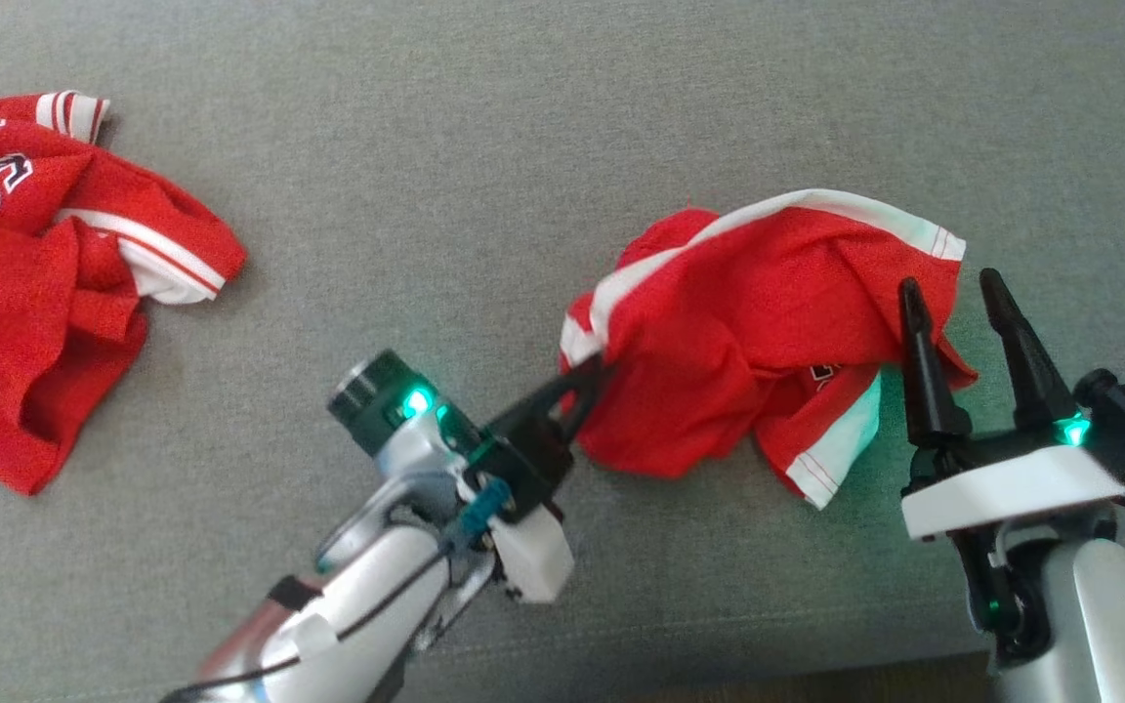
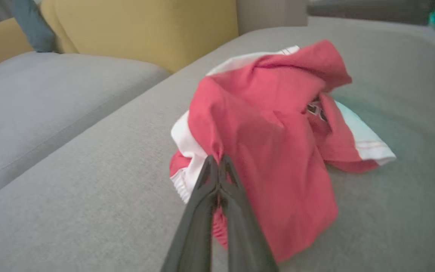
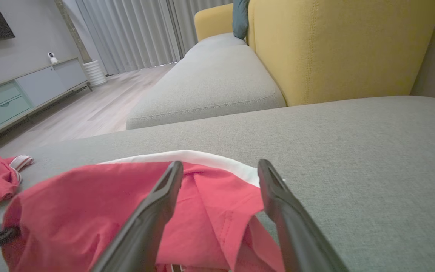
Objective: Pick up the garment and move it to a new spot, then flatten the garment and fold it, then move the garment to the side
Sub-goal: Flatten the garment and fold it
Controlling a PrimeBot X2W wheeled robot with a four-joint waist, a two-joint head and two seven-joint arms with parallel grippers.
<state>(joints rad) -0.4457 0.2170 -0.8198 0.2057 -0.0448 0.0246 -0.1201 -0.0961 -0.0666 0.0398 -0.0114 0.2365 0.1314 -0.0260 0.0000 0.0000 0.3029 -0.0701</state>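
Head view: the crumpled red garment (image 1: pixel 738 322) sits on the grey sofa (image 1: pixel 475 146), right of centre. The left gripper (image 1: pixel 587 376) has its fingers pinched together on the garment's left edge, while the right gripper (image 1: pixel 953 288) hangs over its right edge, fingers spread, gripping nothing. Another red shirt (image 1: pixel 35 293) lies far left

Garment (image 1: pixel 748 322) lies bunched on seat cushion (image 1: pixel 426 146), right of centre. Second garment (image 1: pixel 25 293) on same cushion, well apart, far left. Left gripper (image 1: pixel 582 386) at garment's left edge; right gripper (image 1: pixel 958 293) at its right edge.
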